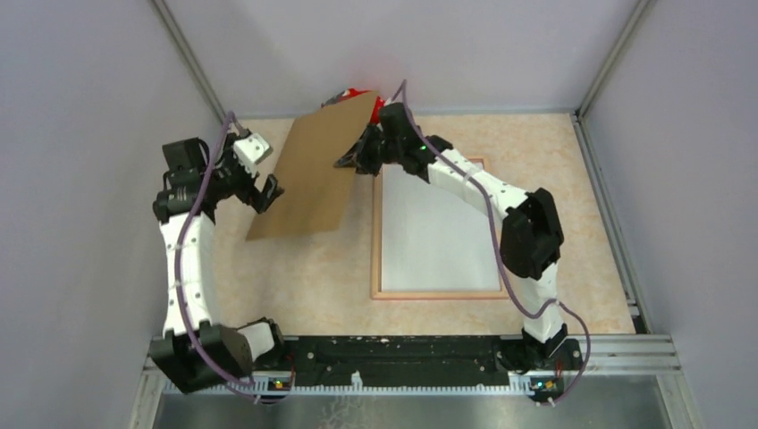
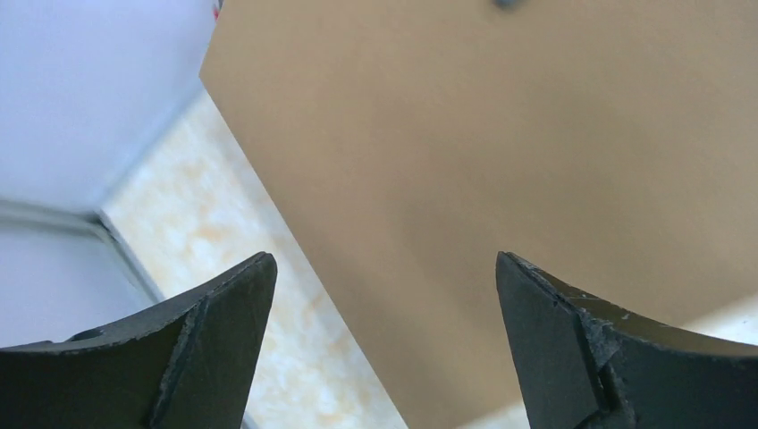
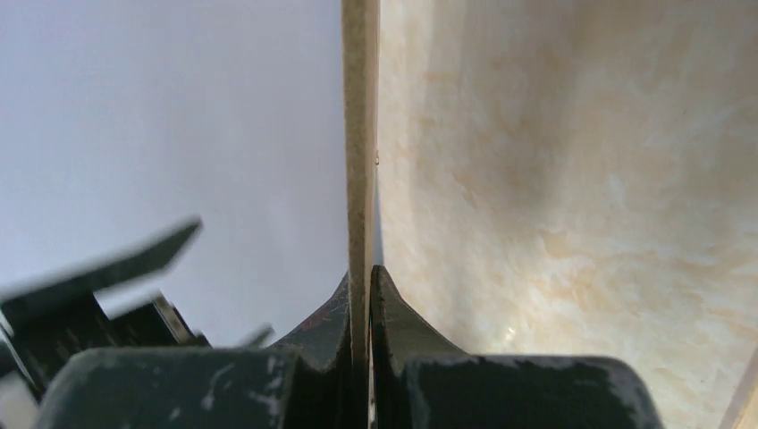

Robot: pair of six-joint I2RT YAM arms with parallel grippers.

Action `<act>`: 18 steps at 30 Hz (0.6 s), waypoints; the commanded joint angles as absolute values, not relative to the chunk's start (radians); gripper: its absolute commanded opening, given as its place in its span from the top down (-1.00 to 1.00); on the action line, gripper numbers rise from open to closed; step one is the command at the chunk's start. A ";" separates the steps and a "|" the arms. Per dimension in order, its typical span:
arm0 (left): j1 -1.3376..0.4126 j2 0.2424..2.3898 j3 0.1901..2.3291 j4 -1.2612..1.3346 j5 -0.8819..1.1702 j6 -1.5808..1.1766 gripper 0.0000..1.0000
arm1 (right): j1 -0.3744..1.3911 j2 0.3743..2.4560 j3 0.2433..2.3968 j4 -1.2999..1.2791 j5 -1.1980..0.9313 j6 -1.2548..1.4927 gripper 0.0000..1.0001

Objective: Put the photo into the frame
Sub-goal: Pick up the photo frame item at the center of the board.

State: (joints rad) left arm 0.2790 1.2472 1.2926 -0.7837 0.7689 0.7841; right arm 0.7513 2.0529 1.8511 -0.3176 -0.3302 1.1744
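Now, nearest to you, the frame (image 1: 438,294) lies flat on the table (image 1: 304,277) in front of the right arm's base, its long axis running away from you. A white sheet (image 1: 438,228) fills its opening. That may be the photo face down, but no printed side shows in any view, so you cannot tell.

Farther out and to the left, your left gripper (image 1: 266,190) stands wide open with nothing between its fingers (image 2: 223,331), just beside the left edge of the brown board (image 1: 317,170). That board hangs tilted above the table, left of the frame and not over its opening. Your right gripper (image 3: 361,290) is closed tight on the board's thin right edge, near the frame's far left corner, and carries it alone. Behind it, by the back wall, sits a red cloth (image 1: 357,95).

My judgement of what the next move turns on is this: the opening lies to the right of the board, under the right arm. To close the frame, the board would have to swing right and come down flat, long side along the frame's. The right arm is nearer, and the left could steady the free edge.
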 commanded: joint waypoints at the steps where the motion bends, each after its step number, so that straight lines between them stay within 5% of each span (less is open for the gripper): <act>1: 0.267 1.043 1.180 -0.770 0.968 1.121 -0.98 | 0.684 1.894 1.926 -0.302 -0.327 1.259 1.00; 10: 0.266 0.765 1.009 -0.846 0.953 1.462 -0.97 | 0.643 1.791 1.853 -0.250 -0.322 1.320 1.00; 18: 0.264 0.640 0.848 -0.621 0.948 1.506 -0.91 | 0.643 1.676 1.713 -0.187 -0.345 1.361 1.00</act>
